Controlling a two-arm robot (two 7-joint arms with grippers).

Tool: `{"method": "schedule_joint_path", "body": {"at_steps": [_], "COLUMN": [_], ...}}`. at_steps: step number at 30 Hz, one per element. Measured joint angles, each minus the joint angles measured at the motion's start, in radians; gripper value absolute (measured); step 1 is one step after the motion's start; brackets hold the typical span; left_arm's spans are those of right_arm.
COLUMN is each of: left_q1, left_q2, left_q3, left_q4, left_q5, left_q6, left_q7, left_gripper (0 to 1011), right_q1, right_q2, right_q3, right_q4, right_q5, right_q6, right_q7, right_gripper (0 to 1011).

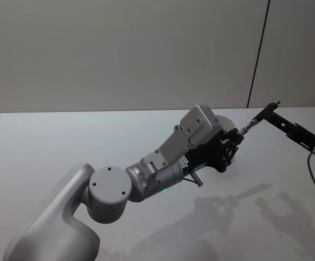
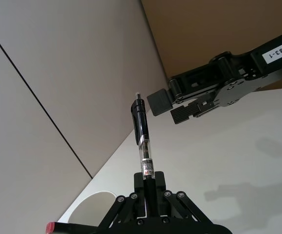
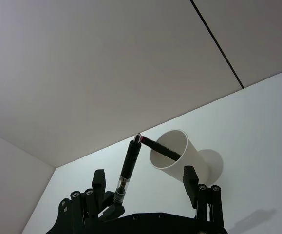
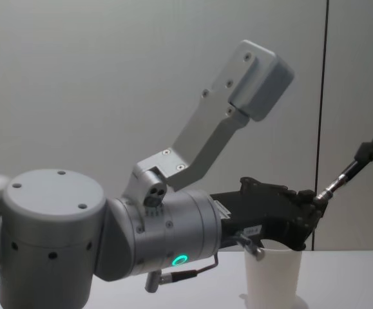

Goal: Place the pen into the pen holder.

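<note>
The left pincer [image 2: 148, 183] is clenched on the lower barrel of the slim black-and-clear plastic pen [image 2: 143, 141], holding it up off the white tabletop [image 1: 48, 141], probably so it can be handed over or aimed. The right pincer [image 2: 172, 108] waits just beside the pen's tip, released. The plain white tapered paper cup [image 3: 172, 155] (the pen holder) stands directly under the left pincer, toward the tabletop's far edge.

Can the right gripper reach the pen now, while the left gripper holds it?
Probably yes. The right gripper is open right beside the free tip of the pen, with nothing between them. The left gripper clamps only the pen's other end.
</note>
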Motion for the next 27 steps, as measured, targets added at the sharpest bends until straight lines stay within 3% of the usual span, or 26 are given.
{"method": "schedule_joint_path", "body": {"at_steps": [17, 27], "left_q1": [0.000, 0.000], "left_q2": [0.000, 0.000], "left_q3": [0.000, 0.000], "left_q4": [0.000, 0.000], "left_q5": [0.000, 0.000], "left_q6": [0.000, 0.000], "left_q7": [0.000, 0.000], "left_gripper": [136, 136], "right_q1": [0.038, 0.053], "right_q2": [-0.019, -0.020], "right_q3": [-0.039, -0.050], "right_q4": [0.018, 0.032], "right_q5": [0.022, 0.033], "right_q6": [-0.005, -0.017], "right_q7": [-0.049, -0.070], "right_gripper": [997, 752]}}
